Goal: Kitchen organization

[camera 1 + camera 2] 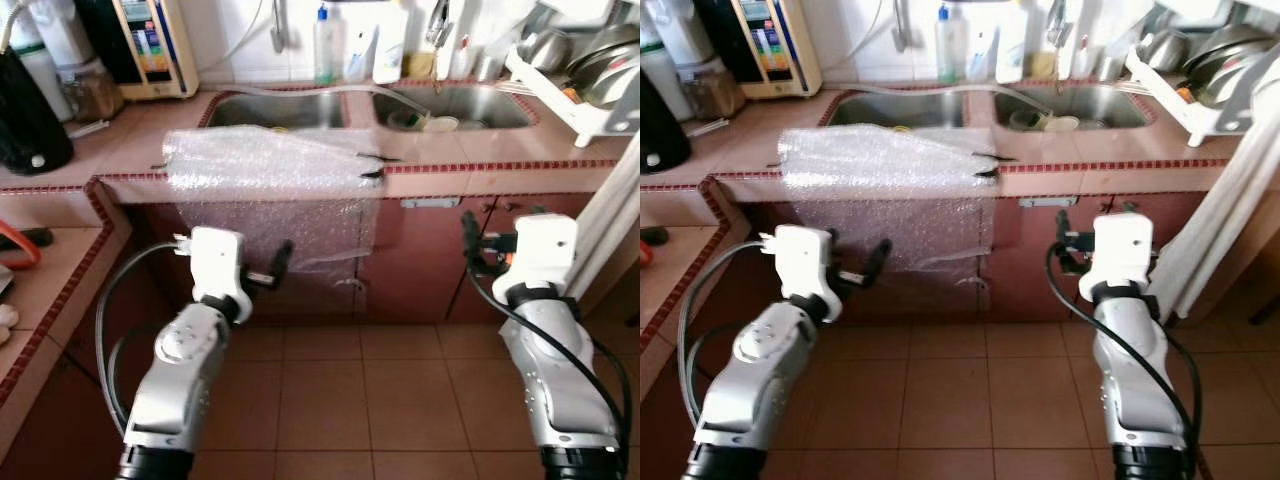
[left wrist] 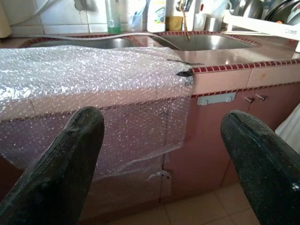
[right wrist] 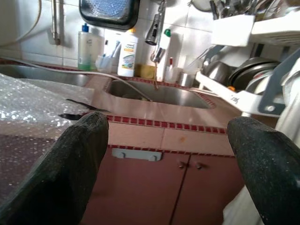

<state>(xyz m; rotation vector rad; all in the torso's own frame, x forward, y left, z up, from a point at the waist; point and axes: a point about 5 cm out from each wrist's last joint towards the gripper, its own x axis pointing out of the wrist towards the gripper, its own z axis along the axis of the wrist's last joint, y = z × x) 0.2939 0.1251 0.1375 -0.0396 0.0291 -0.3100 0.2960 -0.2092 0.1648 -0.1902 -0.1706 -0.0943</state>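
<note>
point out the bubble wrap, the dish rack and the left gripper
bubble wrap (image 1: 265,160): left eye view, part lying on the counter
dish rack (image 1: 560,95): left eye view, white front rail
left gripper (image 2: 164,154): left wrist view, midway between its fingertips

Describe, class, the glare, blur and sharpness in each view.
Left eye view: bubble wrap glints white, window glare washes the upper right. Left wrist view: close fingers soft, wrap sparkles sharply. Right wrist view: fingers blurred, sink clear, bright backlight.

Clear, dimpled bubble wrap (image 1: 270,170) over pinkish counter (image 1: 480,155) edged seemingly dark-red; terracotta floor tiles (image 1: 400,400); black fingers (image 2: 70,164).
</note>
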